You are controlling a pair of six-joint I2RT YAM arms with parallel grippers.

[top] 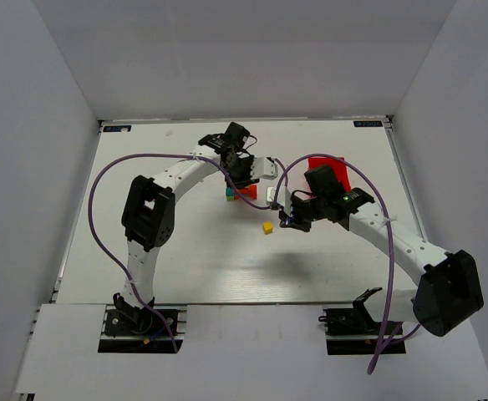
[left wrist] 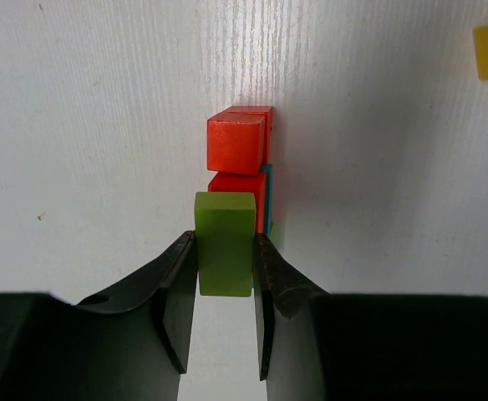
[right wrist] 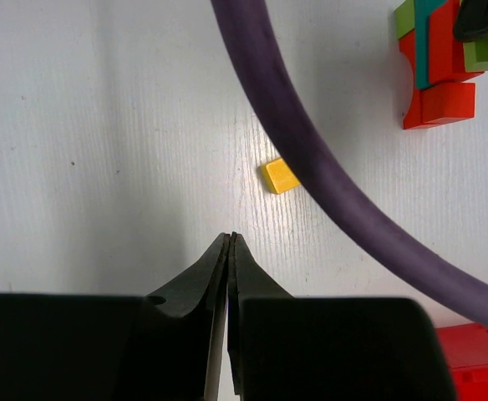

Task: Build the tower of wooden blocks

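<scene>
You see left gripper point(top: 240, 185) low over wood block tower point(top: 236, 195) near centre of table point(top: 185, 259); only red, teal and green edges show beneath it. Yellow block point(top: 267, 226) lies loose nearby, with right gripper point(top: 285, 221) just beside it. Red bin point(top: 327, 167) sits behind right wrist. Your angle hides jaw stance.

You're looking at a robot lab test cell.
Plain white panels point(top: 27, 125) box in your white counter point(top: 227, 259); at its near edge, the left arm point(top: 148, 217) and right arm point(top: 394, 242) are bolted down.
</scene>
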